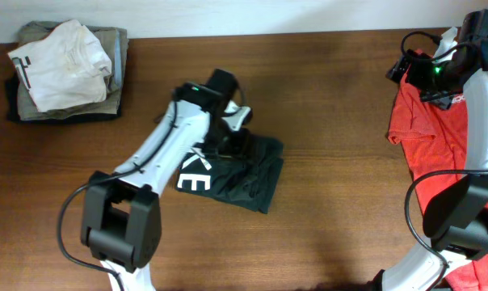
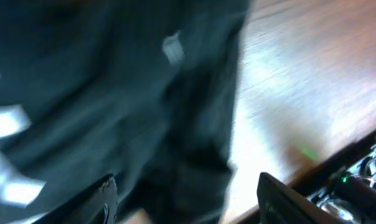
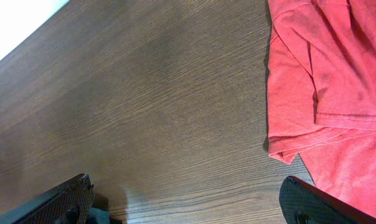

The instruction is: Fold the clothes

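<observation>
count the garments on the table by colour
black: 1, the black top
red: 1, the red garment
white: 1, the white garment
khaki: 1, the khaki garment under it
total: 4; a dark layer under those two may be a fifth

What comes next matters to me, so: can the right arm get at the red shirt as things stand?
Probably yes: the right gripper is open well above the edge of the red shirt, nothing between them.
</observation>
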{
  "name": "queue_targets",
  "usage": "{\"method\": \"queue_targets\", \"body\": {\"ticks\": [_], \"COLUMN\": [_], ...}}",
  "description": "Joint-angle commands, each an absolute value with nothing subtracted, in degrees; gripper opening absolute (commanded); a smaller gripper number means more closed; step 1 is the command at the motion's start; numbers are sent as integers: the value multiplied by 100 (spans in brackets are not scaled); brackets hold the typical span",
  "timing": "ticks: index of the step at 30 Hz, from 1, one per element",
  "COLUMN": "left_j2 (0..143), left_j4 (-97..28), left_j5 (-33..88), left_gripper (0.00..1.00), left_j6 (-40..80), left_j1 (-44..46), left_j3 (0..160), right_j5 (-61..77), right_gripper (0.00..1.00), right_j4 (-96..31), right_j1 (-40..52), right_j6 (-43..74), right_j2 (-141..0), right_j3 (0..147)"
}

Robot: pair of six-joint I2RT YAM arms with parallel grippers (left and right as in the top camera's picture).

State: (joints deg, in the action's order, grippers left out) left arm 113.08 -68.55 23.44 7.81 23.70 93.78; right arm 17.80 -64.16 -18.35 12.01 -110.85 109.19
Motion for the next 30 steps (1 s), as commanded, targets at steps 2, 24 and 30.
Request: {"method": "queue_targets", "body": {"ticks": [2,24,30], "left_j2": [11314,11369,11369], "left_j4": [-7966,-7293,-7264], "left_j5": [2403,915,913], "left_gripper": [87,61,44], "left_j6": [-5,834,832], "left_j1": [2126,3575,3586], "left_j3": [9480,8879,8809], "right_j5": [1728,1728,1728], "right_gripper": [99,99,99], "right_j4": [-6412,-6412,-6412], "right_j1": [-1844,-1844,-1844], "right_j6": [1201,1201,1201], "right_j2": [-11039,-11039,-11039], "right_j3": [10969,10969,10969]}}
